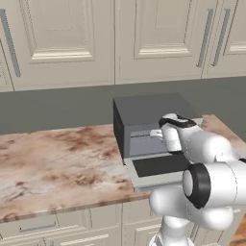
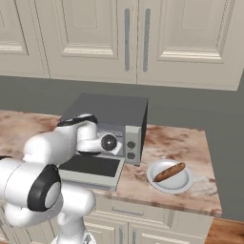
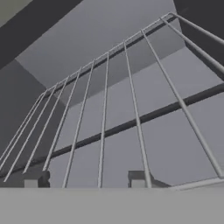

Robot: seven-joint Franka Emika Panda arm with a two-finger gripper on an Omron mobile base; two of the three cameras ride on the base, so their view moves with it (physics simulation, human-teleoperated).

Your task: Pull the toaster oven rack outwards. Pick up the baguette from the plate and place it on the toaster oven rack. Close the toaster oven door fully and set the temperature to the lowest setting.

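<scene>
The toaster oven (image 1: 144,109) (image 2: 112,112) stands at the back of the counter with its door (image 1: 158,166) (image 2: 90,167) folded down flat in front. My gripper (image 1: 156,134) reaches into the oven mouth. In the hand view its fingertips (image 3: 35,179) stand wide apart just above the wire rack (image 3: 131,109), so my gripper (image 3: 86,180) is open and holds nothing. The rack's front bar runs at the lower right of that view. The baguette (image 2: 169,172) lies on the white plate (image 2: 183,185), to the right of the oven. Small knobs (image 2: 131,145) sit on the oven's right front.
The marble counter (image 1: 57,163) stretches wide to the left of the oven. Its right end (image 2: 212,190) lies just past the plate. Cream wall cabinets (image 2: 128,38) hang above, and drawers (image 1: 38,228) run below the counter's front edge.
</scene>
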